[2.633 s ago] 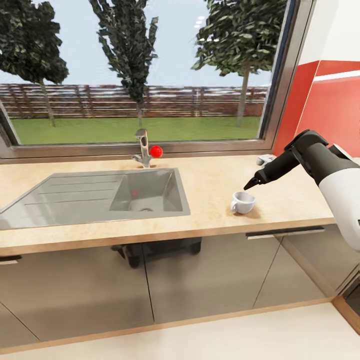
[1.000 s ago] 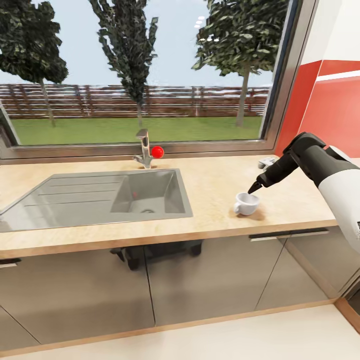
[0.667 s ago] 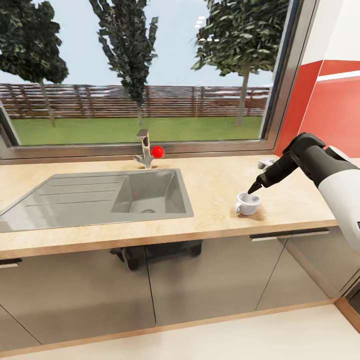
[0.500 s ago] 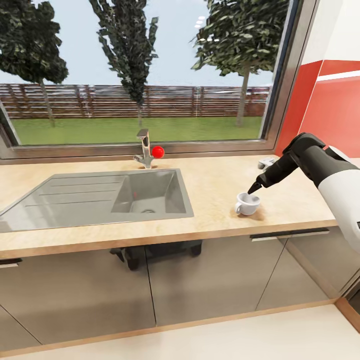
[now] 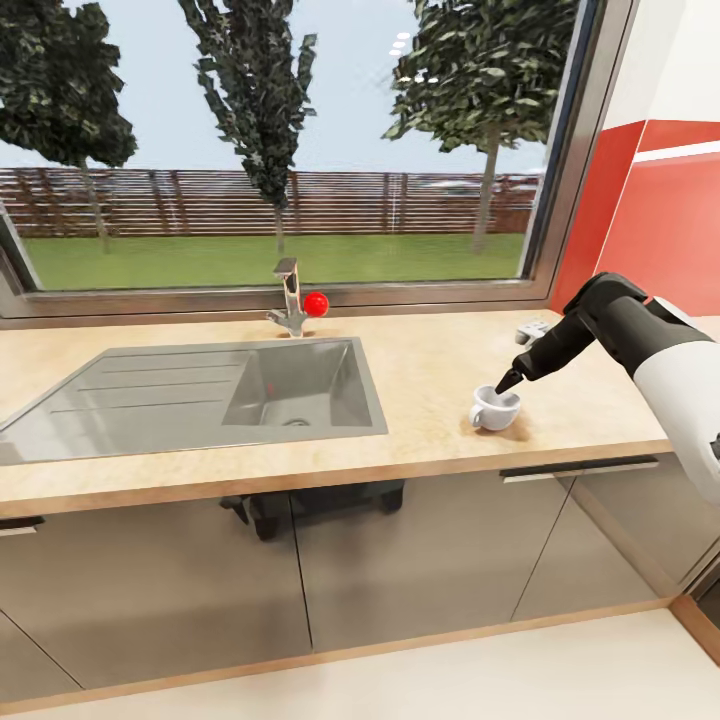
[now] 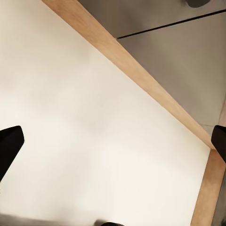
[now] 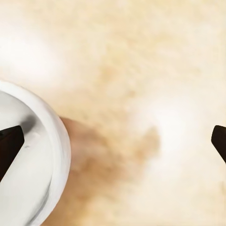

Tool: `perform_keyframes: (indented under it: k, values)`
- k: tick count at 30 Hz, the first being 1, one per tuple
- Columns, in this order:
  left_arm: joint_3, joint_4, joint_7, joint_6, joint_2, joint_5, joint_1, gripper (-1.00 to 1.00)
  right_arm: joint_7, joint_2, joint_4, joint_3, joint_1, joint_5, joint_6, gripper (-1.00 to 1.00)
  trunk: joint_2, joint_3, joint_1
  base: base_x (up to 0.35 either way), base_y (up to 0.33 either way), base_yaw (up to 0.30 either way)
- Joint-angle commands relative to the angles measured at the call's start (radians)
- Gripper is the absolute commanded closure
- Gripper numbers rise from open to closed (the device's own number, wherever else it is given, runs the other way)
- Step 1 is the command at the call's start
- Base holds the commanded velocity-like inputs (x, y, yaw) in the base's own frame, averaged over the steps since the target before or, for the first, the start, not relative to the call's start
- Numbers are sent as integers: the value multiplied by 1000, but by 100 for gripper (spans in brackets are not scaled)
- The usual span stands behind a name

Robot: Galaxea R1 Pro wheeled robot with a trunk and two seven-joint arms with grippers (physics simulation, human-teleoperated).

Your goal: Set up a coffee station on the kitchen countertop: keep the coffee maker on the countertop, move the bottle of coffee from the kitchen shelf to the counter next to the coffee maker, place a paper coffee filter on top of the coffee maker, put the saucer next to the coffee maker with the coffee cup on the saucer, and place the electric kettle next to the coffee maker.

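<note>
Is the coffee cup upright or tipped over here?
Upright. The coffee cup stands on the kitchen countertop with its rim facing up; the right tool is at its rim, jaws open.

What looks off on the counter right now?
Little. The coffee cup stands upright on the bare kitchen countertop, no saucer under it. The right claw is open, one finger inside the rim. Nothing spilled.

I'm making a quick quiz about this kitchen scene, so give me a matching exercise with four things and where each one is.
Things:
1. cup
2. tap
3. sink
4. right gripper

Places:
A. at the window sill, behind the basin
B. over the cup's rim
C. on the counter, right of the sink
D. set into the counter, left part

Pairs: 1-C, 2-A, 3-D, 4-B
</note>
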Motion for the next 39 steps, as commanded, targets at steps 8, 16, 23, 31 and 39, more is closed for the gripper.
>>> perform_keyframes:
  k: [8,16,23,31,39]
  values:
    - [8,1,-4,4,0,-4,-1,-100,10,2,-1,2,-1,8,7,-100,-21,-10,11,0,0,0]
    - [8,1,-4,5,0,-4,-1,-100,10,5,0,2,-1,8,6,-100,-35,-17,19,0,0,0]
    - [8,1,-4,5,0,-3,-1,-100,10,6,0,2,-1,8,6,-100,-49,-23,27,0,0,0]
    - [8,1,-4,5,0,-4,-1,-100,10,6,0,2,-1,8,6,-100,-70,-32,38,0,0,0]
    - [8,1,-4,5,0,-4,-1,-100,10,6,0,2,-1,8,6,-100,-70,-32,38,0,0,0]
